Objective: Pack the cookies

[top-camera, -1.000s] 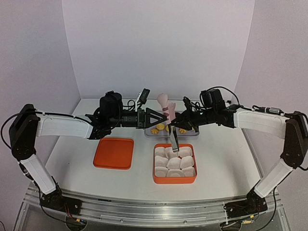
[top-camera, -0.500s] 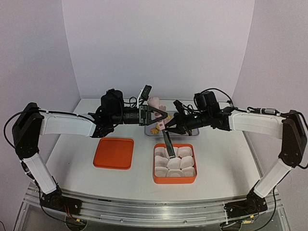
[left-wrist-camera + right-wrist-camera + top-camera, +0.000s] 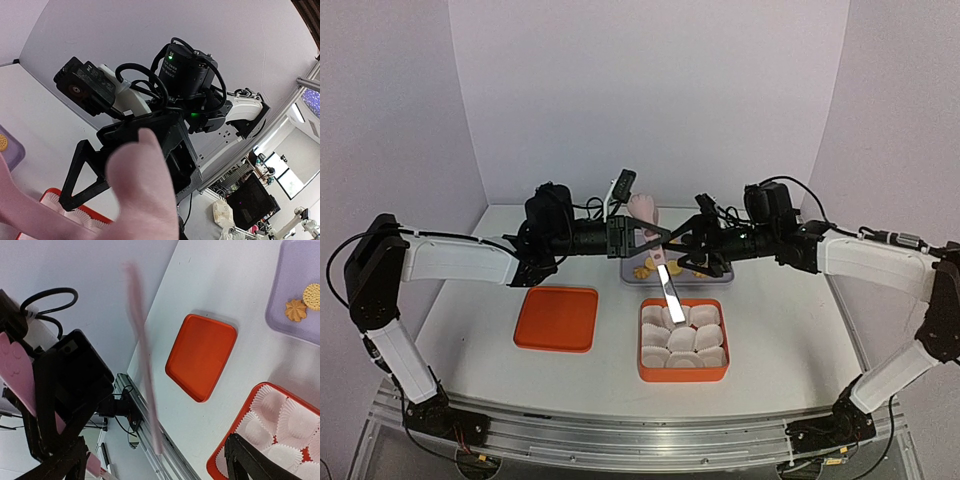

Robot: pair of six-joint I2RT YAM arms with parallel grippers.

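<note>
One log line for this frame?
left end effector: shut on pink tool | right end effector: open | cookies: on purple tray

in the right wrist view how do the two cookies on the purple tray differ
The flower cookie is ridged with a scalloped edge; the round cookie is a flat disc. The flower cookie is darker golden and looks smaller; the round cookie is paler and cut by the frame edge. Both lie on the purple tray.

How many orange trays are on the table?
2. A flat orange tray lies in front of the left arm. A deeper orange box sits to its right, filled with white paper cups. Neither is hidden.
</note>
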